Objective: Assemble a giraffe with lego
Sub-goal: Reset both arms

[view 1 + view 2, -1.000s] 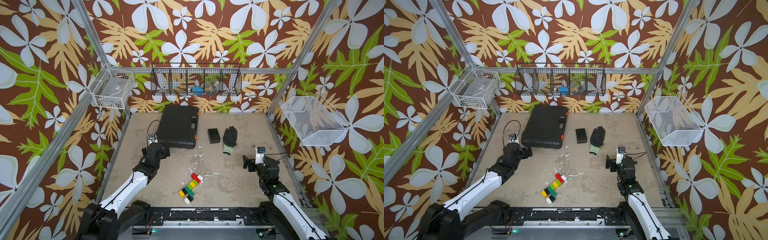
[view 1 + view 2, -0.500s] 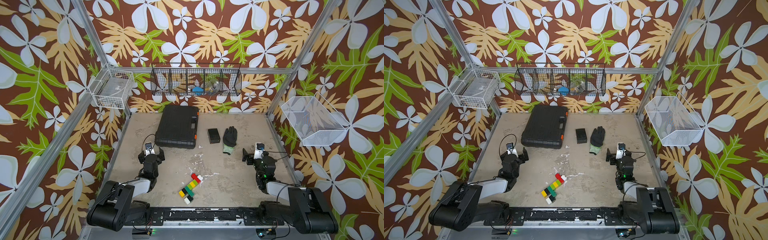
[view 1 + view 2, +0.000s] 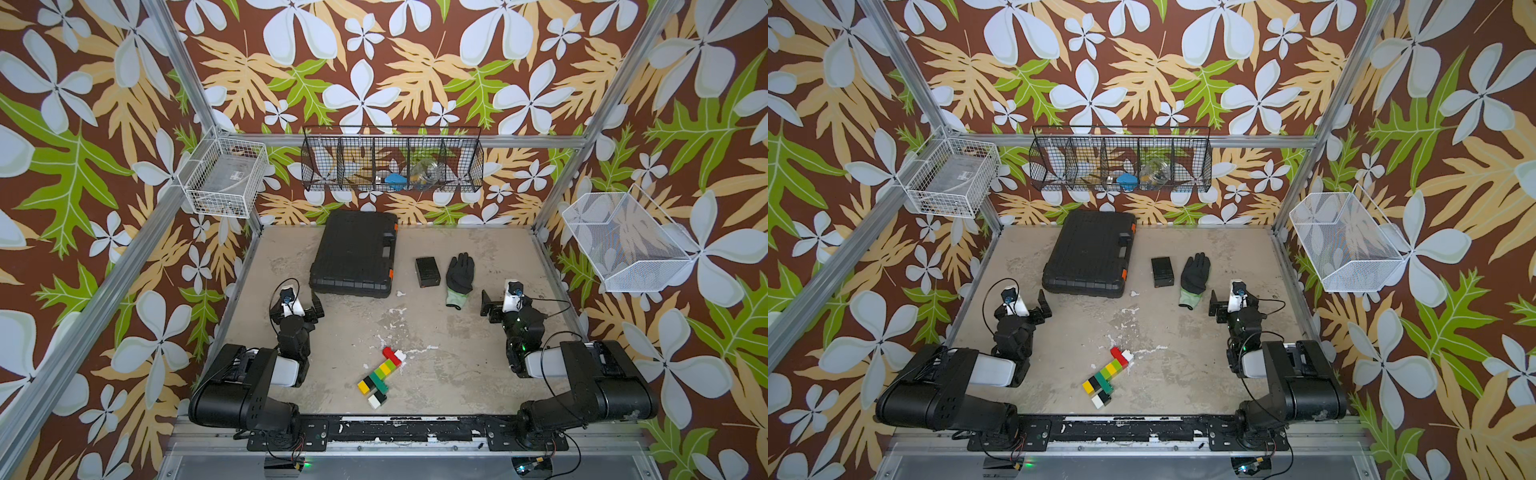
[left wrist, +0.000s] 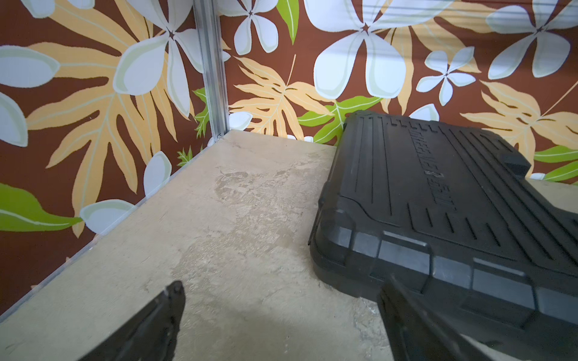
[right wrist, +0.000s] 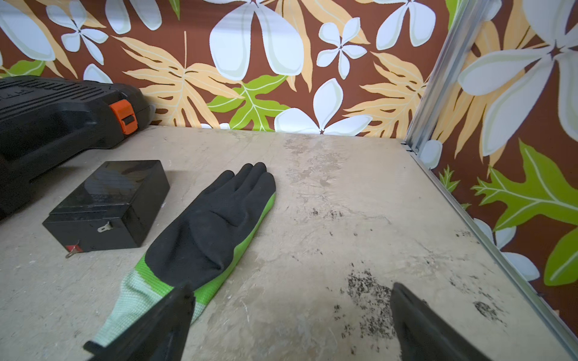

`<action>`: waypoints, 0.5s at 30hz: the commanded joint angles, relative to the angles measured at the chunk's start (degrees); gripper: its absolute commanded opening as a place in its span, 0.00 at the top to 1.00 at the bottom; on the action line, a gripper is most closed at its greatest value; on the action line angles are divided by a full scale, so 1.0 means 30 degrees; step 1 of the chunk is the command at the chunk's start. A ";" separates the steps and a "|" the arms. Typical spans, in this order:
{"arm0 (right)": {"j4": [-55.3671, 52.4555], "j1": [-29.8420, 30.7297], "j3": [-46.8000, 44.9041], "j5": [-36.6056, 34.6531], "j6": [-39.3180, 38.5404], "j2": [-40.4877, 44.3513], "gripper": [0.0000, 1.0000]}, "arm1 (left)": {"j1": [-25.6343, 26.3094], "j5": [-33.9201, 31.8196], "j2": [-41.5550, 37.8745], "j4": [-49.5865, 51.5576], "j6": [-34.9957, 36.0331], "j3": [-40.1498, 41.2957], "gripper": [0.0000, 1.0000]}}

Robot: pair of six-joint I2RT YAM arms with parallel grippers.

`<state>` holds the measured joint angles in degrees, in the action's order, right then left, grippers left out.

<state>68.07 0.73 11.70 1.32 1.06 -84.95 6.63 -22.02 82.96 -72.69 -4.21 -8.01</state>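
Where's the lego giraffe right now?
In both top views the giraffe lies flat on the table, front centre, between the left arm and right arm.

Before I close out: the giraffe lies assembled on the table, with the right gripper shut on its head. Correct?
No. The giraffe lies assembled on the table, but the right gripper is open and empty, well clear of it near the glove. Both top views show this.

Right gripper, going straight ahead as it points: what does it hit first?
Probably nothing before the back wall: the right gripper faces bare table; the glove lies just beside its path.
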 commanded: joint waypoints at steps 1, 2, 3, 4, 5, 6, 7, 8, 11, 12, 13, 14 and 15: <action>0.0554 0.0040 -0.0034 -0.0321 -0.0046 0.0065 0.00 | -0.0043 0.0046 0.0014 -0.0835 -0.0093 0.0006 0.00; 0.0570 0.0039 -0.0034 -0.0301 -0.0067 0.0059 0.00 | -0.0043 0.0045 -0.0011 -0.0864 -0.0092 0.0032 0.00; 0.0555 0.0053 -0.0034 -0.0314 -0.0077 0.0046 0.00 | -0.0044 0.0045 -0.0020 -0.0794 -0.0112 0.0005 0.00; 0.0569 0.0049 -0.0034 -0.0342 -0.0061 0.0072 0.00 | -0.0053 0.0045 -0.0014 -0.0813 -0.0121 0.0005 0.00; 0.0556 0.0044 -0.0034 -0.0324 -0.0061 0.0053 0.00 | -0.0051 0.0045 0.0000 -0.0827 -0.0120 0.0004 0.00; 0.0555 0.0027 -0.0034 -0.0324 -0.0077 0.0070 0.00 | -0.0047 0.0045 -0.0009 -0.0807 -0.0117 0.0020 0.00; 0.0567 0.0059 -0.0034 -0.0324 -0.0061 0.0061 0.00 | -0.0052 0.0053 -0.0018 -0.0846 -0.0116 0.0005 0.00; 0.0560 0.0046 -0.0034 -0.0324 -0.0060 0.0055 0.00 | -0.0062 0.0063 -0.0001 -0.0835 -0.0118 0.0004 0.00; 0.0485 0.0025 0.0024 -0.0324 -0.0060 0.0015 0.00 | -0.0058 0.0067 -0.0005 -0.0844 -0.0120 0.0004 0.00; 0.0472 0.0020 0.0052 -0.0301 -0.0060 -0.0014 0.00 | -0.0066 0.0046 -0.0022 -0.0828 -0.0121 0.0028 0.00; 0.0454 0.0021 0.0111 -0.0297 -0.0084 -0.0073 0.00 | -0.0044 0.0045 -0.0026 -0.0829 -0.0121 0.0019 0.00; 0.0372 0.0020 0.0152 -0.0312 -0.0010 -0.0128 0.00 | -0.0060 0.0045 -0.0018 -0.0829 -0.0118 0.0004 0.00; 0.0375 0.0021 0.0172 -0.0294 -0.0002 -0.0137 0.00 | -0.0018 0.0010 -0.0006 -0.0828 -0.0093 0.0027 0.00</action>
<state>68.01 0.78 11.90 1.06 1.06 -85.12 6.57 -22.02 82.94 -73.49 -4.43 -7.92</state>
